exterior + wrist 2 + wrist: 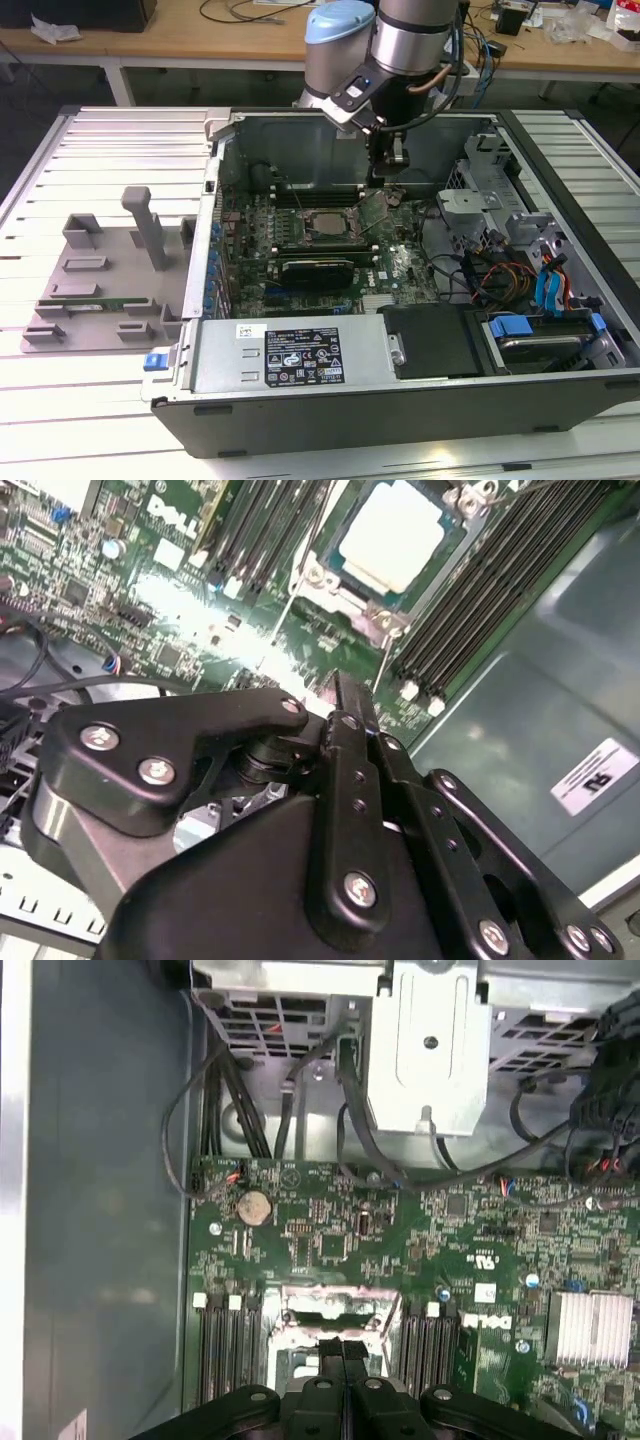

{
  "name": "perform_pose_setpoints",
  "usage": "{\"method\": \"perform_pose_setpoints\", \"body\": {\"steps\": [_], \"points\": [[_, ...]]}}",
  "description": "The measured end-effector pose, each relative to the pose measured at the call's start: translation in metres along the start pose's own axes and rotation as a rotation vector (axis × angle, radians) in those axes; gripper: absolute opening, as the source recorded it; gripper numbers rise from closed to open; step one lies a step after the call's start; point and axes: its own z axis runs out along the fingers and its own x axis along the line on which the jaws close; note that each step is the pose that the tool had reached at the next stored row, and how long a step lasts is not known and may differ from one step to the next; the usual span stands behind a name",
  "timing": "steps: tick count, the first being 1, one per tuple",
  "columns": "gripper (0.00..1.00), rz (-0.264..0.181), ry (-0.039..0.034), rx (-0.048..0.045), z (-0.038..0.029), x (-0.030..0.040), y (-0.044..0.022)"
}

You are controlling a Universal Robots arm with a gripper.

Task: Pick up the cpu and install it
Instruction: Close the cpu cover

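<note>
The cpu (392, 535) is a flat square chip with a bright silver top, and it lies flat in the motherboard socket (322, 580). In the exterior view the cpu (322, 226) sits in the middle of the board inside the open computer case (210, 240). My gripper (389, 168) hangs inside the case above the board, toward the exterior view's right of the socket and apart from the chip. Its black fingers (330, 1355) are pressed together with nothing between them. In the first wrist view the gripper (341, 1352) hides part of the socket (325, 1310).
Memory slots (225, 1350) flank the socket. A long black graphics card (318, 270) lies nearer the case's front. Drive cage (495, 215) and coloured cables (500, 275) fill the exterior view's right. A grey tray (100, 290) with blocks sits outside on the exterior view's left.
</note>
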Motion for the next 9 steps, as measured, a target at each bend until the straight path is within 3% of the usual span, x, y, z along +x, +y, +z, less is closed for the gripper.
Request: {"method": "perform_pose_setpoints", "body": {"steps": [3, 9], "points": [[0.11, 0.000, -0.0001, 0.0002, -0.0001, -0.0007, 0.0131], [0.11, 0.000, 0.0000, 0.0002, -0.0004, -0.0016, 0.0298]]}}
